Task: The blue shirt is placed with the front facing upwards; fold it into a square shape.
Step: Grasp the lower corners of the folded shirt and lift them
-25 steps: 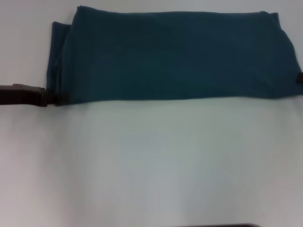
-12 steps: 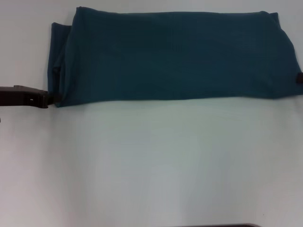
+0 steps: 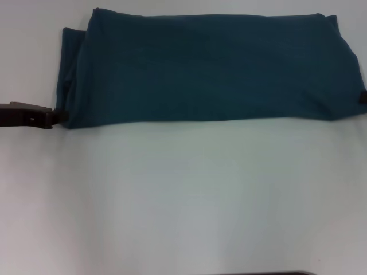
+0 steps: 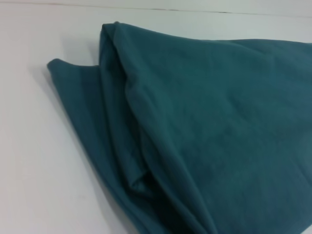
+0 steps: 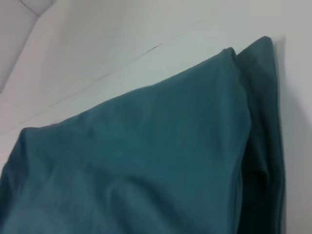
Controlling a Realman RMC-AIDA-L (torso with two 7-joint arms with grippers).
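The blue shirt [image 3: 212, 69] lies folded into a long flat band across the far part of the white table [image 3: 189, 195], with no lettering showing. My left gripper [image 3: 59, 117] reaches in from the left edge, its dark tip at the shirt's near left corner. A small dark piece of my right gripper [image 3: 363, 97] shows at the right edge, against the shirt's right end. The left wrist view shows the shirt's layered left end [image 4: 219, 122] close up. In the right wrist view, the shirt's right end [image 5: 146, 161] fills the lower part. Neither wrist view shows fingers.
Bare white tabletop stretches from the shirt's near edge towards me. A dark strip [image 3: 269, 273] shows at the bottom edge of the head view. A pale wall [image 5: 97, 39] rises behind the table in the right wrist view.
My left gripper has closed at the shirt's near left corner. The shirt and the right gripper have hardly moved.
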